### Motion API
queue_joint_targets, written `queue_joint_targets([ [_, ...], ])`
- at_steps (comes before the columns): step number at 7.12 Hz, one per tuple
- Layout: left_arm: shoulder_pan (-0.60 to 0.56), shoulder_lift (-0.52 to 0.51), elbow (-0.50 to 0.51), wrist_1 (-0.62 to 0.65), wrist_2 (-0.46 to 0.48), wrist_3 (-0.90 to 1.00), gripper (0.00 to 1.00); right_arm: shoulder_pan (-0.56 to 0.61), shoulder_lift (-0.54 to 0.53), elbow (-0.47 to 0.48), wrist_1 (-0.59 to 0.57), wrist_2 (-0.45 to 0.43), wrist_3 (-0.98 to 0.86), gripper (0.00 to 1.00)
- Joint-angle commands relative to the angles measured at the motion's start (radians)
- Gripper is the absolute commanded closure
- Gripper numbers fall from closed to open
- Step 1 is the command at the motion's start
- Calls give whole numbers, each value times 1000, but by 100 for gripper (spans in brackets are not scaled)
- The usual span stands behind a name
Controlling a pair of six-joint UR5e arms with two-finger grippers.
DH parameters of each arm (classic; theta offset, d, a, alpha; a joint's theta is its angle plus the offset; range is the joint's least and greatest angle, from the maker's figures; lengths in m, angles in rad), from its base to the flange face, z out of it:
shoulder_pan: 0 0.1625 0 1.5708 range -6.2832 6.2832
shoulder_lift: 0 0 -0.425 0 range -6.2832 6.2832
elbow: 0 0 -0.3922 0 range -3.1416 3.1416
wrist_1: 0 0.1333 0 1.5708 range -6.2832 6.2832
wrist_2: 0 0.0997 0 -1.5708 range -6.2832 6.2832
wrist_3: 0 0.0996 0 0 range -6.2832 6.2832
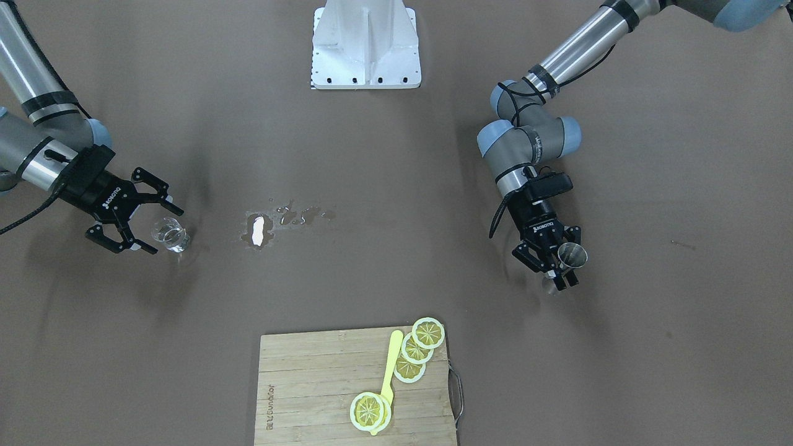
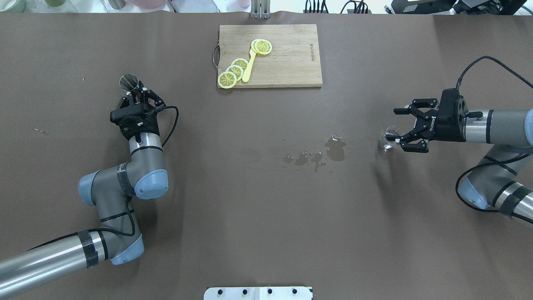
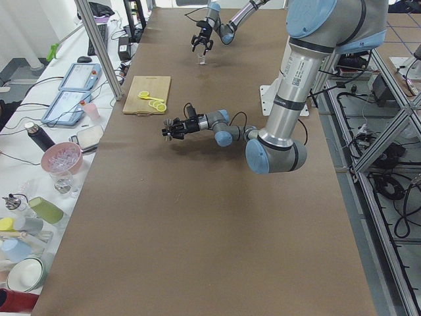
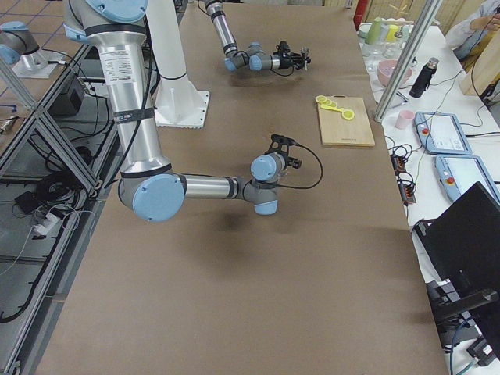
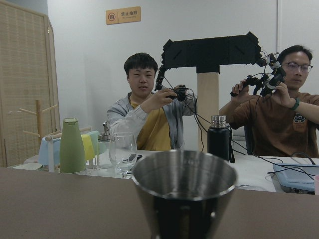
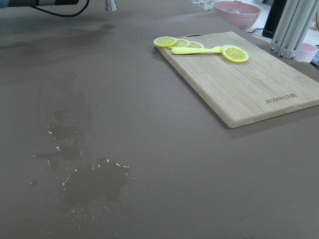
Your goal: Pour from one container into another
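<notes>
The jigger is polished steel, two cones joined at a narrow waist. The left pincer is clamped shut on that waist and holds it upright above the counter, over on the robot's left. The left wrist view shows its round, mirror-bright rim level.

The glass is small, clear and thick-based. It stands upright on the counter on the robot's right, well apart from the jigger. It seems to hold a little clear liquid, though it shows too small to be sure. The right pincer reaches in slanting downward with its black fingers spread wide and holds nothing. The glass stands just off the fingertips.

The counter is covered in a matt brown sheet. A shiny puddle with a scatter of drops lies between the two arms, nearer the glass.

At the far edge lies a pale wooden cutting board with a wire handle. It carries yellow lemon slices and a slim yellow utensil.

Beyond the counter, the left wrist view shows two seated people, a black flask and a wine glass.
</notes>
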Motion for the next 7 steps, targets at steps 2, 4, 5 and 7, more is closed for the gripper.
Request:
queue_joint_targets([
  [2, 12, 0, -1, 53, 4, -22, 100, 93, -18, 147, -210, 74, -2, 11],
  [4, 12, 0, 0, 90, 10, -24, 100, 159, -15, 212, -342, 127, -5, 0],
  [5, 12, 0, 2, 92, 10, -24, 100, 184, -15, 217, -377, 137, -4, 0],
  [7, 12, 0, 0, 93, 10, -24, 100, 248, -18, 247, -525, 182, -7, 0],
])
